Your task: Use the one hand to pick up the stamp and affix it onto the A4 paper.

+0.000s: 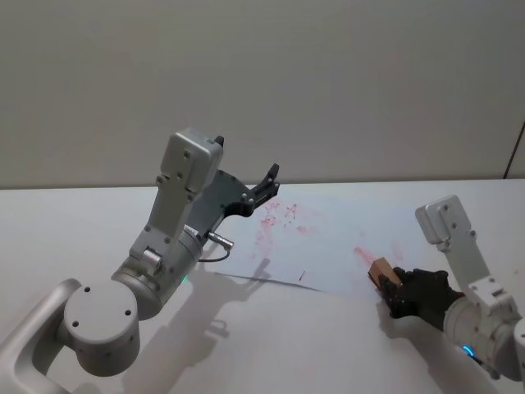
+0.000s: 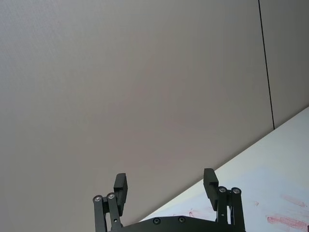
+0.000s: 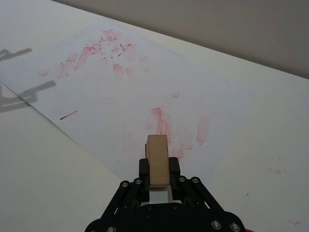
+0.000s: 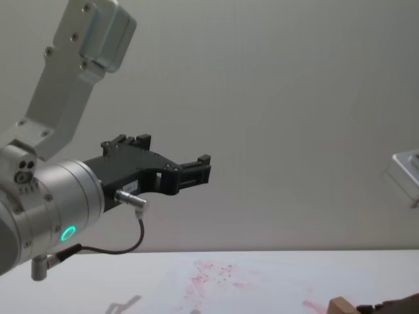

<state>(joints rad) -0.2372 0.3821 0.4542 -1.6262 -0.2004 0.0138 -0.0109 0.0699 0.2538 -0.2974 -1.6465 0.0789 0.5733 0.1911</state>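
Lower right of head view: right gripper [image 1: 392,289] pinching stamp [image 1: 380,270] at edge of red-smudged A4 paper [image 1: 328,238]. Best pressed flat and evenly on a bare patch. Left gripper [image 2: 166,186] spread, raised centre-left.

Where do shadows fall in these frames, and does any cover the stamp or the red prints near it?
Head view: the left arm's shadow crosses the near edge of the A4 paper, below the raised left claw. Right wrist view: thin shadows lie at the paper's edge, away from the stamp in the right claw; the prints ahead of it are evenly lit.
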